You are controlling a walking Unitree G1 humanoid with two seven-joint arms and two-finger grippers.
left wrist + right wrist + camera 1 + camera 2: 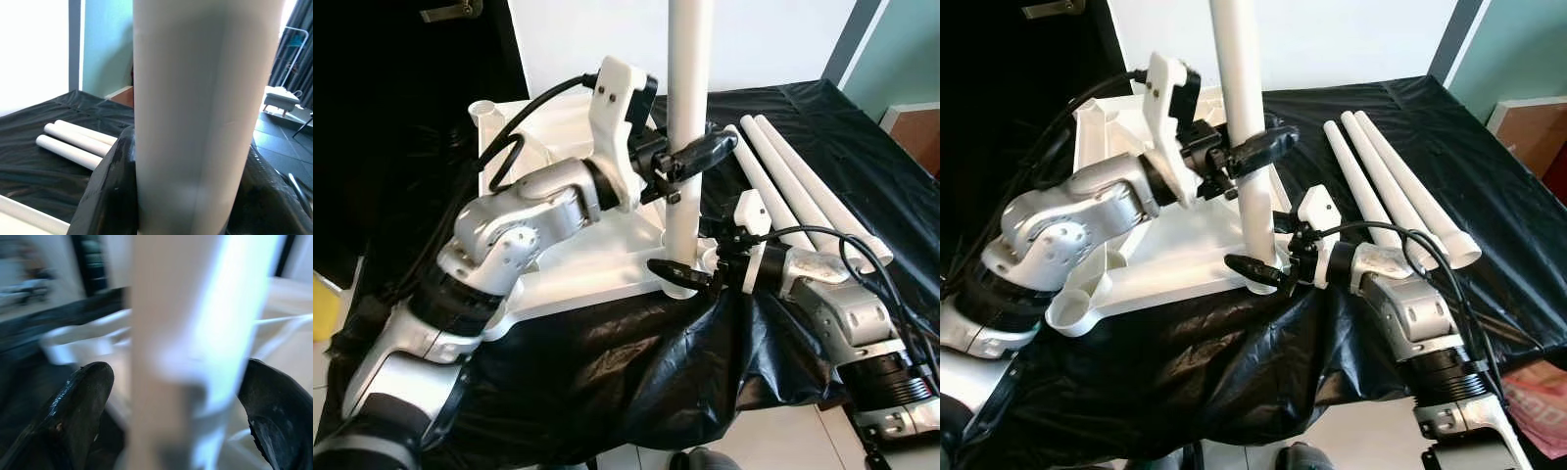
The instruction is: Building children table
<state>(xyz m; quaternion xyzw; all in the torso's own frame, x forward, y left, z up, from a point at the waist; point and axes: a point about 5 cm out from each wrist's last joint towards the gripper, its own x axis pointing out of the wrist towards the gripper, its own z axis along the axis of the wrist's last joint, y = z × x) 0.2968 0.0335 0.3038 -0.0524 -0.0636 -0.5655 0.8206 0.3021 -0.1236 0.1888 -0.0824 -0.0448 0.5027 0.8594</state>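
Black plastic sheet (607,372) covers the work surface, white wall behind. One white round plastic leg (685,147) is held upright in the air near the corner socket of the upturned white tabletop (578,264); left gripper (690,157) pinches it mid-height, right gripper (690,274) straddles its base, fingers spread. Three loose white legs (803,211) lie beyond the right gripper, still to fit.

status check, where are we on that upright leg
Left gripper shut on upright leg, mid-height. Right gripper open around its base near tabletop corner socket. Three spare legs lie alongside on black cloth; nothing blocking.
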